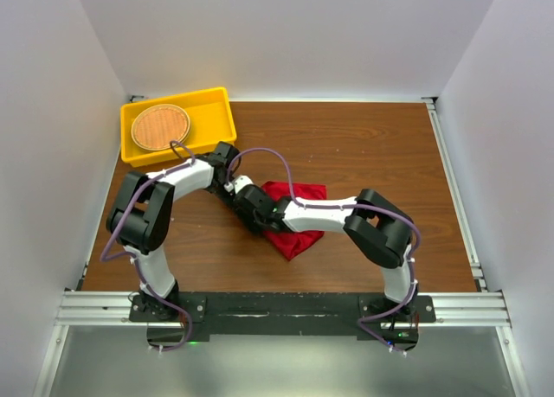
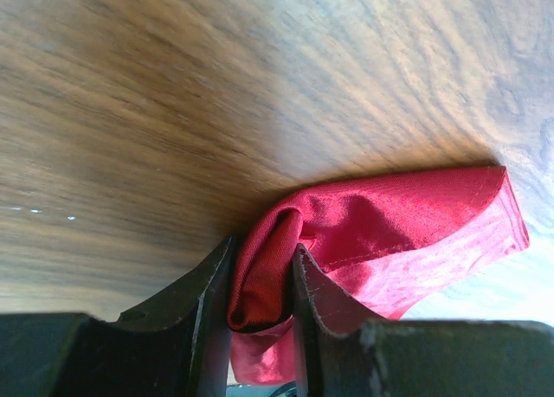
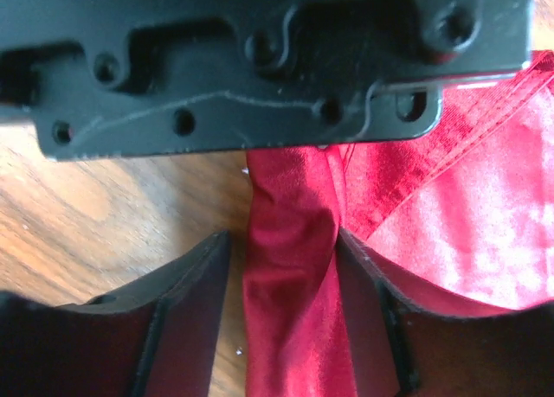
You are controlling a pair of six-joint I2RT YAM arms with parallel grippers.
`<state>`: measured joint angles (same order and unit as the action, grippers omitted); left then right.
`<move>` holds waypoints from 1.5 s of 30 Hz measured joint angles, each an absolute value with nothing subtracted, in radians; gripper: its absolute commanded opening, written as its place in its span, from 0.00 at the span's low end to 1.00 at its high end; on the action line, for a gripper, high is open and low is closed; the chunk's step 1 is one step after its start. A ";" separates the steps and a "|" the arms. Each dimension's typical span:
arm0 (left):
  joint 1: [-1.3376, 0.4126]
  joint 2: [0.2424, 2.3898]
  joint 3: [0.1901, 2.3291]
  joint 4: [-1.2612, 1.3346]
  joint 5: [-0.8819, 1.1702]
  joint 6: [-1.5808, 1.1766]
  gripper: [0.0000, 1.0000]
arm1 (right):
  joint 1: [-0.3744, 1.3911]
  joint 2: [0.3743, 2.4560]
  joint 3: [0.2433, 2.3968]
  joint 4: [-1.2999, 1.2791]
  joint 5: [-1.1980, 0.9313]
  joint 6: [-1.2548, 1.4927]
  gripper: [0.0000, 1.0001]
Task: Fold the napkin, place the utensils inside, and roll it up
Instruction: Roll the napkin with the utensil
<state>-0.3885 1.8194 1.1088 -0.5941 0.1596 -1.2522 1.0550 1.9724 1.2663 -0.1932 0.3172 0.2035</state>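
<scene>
Left gripper (image 2: 260,297) is clamped on a bunched fold of the napkin (image 2: 389,224). Right gripper (image 3: 281,319) straddles a twisted strip of it, jaws apart, with wood showing beside one finger. Both arms bend inward, wrists meeting mid-table (image 1: 363,146). The top is brown wood grain, the walls (image 1: 286,34) white. The napkin is red, satiny and crumpled, spreading right of the grippers.

bin: yellow plastic bin (image 1: 212,118) is sitting in the upper left of the top view, slightly skewed, on the table corner
mat: round woven orange-brown mat (image 1: 160,127) is lying inside the bin, taking up its left part
table: dark wood-grain top (image 1: 372,146) is filling mid frame; its grain is also showing in both wrist views
walls: white panels (image 1: 286,34) are closing in the top, left and right of the frame
rails: aluminium extrusion (image 1: 472,306) is running along the bottom and up the right edge
</scene>
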 measured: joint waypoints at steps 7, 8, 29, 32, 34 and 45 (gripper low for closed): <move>-0.384 1.819 1.110 -0.624 0.149 -1.263 0.03 | 1.017 1.920 1.183 -0.095 0.294 0.278 0.00; -0.384 1.819 1.110 -0.622 0.149 -1.259 0.19 | 1.001 1.915 1.171 -0.082 0.270 0.283 0.00; -0.342 1.462 0.937 -0.276 0.237 -0.719 0.28 | 0.628 2.110 1.142 0.184 -0.818 0.537 0.00; -0.342 1.402 0.813 -0.155 0.338 -0.699 0.20 | 0.587 2.157 1.172 0.143 -0.918 0.587 0.00; -0.343 1.382 0.733 -0.067 0.395 -0.698 0.14 | 0.567 2.189 1.218 0.064 -0.967 0.594 0.00; -0.361 1.448 0.580 0.315 0.527 -0.777 0.00 | 0.542 2.239 1.303 -0.112 -1.025 0.589 0.00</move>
